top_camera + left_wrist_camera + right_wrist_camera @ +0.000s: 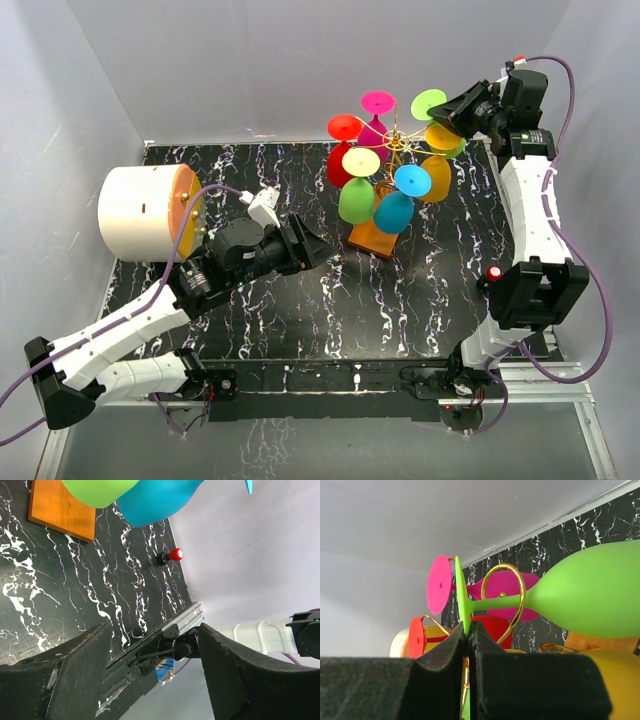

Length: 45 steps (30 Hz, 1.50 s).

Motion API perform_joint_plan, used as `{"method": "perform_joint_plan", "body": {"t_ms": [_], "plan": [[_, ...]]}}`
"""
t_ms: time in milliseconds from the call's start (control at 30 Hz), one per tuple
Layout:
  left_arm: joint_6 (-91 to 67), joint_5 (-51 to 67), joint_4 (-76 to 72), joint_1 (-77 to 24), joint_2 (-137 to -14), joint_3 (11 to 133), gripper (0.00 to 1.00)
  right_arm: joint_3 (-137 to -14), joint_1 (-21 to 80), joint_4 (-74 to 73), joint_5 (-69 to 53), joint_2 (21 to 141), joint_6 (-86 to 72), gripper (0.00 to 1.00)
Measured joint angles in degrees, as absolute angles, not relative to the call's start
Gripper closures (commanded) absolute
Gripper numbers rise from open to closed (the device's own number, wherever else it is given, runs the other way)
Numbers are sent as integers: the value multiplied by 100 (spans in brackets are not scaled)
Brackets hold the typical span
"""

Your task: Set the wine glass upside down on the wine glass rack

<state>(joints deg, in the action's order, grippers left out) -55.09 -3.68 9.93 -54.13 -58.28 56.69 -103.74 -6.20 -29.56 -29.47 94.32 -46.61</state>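
The right gripper is pinching the foot rim of the lime-green wine glass, which is hanging bowl-down in a gold scroll of the wine glass rack near the table's far right corner. Retreating before letting go is risking dragging the glass out or tipping the rack. The left gripper is hovering, jaws apart and empty.

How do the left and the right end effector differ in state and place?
The left end effector is open and empty; the right end effector is shut on the foot of the lime green wine glass. The left one is high over the black table; the right one is up at the wine glass rack. Both are black.
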Motion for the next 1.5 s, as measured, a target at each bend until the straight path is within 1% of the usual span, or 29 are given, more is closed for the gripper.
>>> {"method": "perform_joint_plan", "body": {"t_ms": [533, 867, 1233, 1500], "plan": [[-5507, -386, 1000, -5413, -5828, 5669, 32, -10783, -646, -2845, -3159, 9953, -4661, 100], [-5507, -384, 996, -5413, -5828, 5669, 32, -10801, -648, -2845, -3356, 9992, -4635, 83], [-5507, -395, 998, -5413, -5828, 5669, 32, -10801, -648, -2845, -3358, 9992, -4617, 79], [-5507, -408, 998, -5413, -5826, 5669, 32, -10801, -648, -2847, -3223, 9990, -4493, 64]]}}
